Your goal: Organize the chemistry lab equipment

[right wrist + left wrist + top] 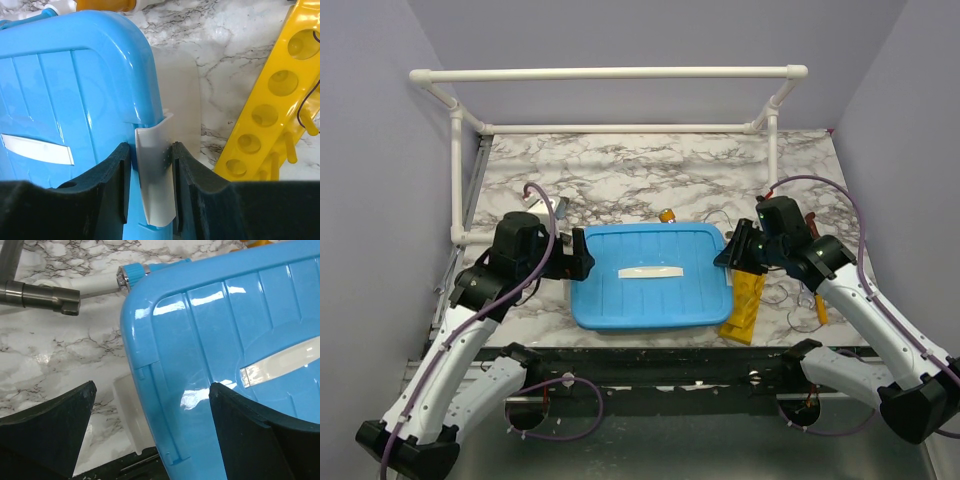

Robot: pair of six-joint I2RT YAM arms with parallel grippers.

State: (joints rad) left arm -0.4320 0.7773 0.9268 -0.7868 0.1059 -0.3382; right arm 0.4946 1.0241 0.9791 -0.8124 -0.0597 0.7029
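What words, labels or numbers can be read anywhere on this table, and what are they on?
None: no readable text shows in any view. The blue lid, its white strip, the white latch and the yellow test-tube rack are all blank. The orange-capped item behind the lid is too small to tell.

The top camera sits high at the near edge and looks down over the whole worktop (650,165). The left wrist camera looks past the left gripper (150,400), very near the left edge of the blue lid (225,340). The right wrist camera looks past the right gripper (152,150), very near a white clip (156,195) at the lid's right edge. All three views share the lid; the top and right wrist views also share the yellow rack (280,115).
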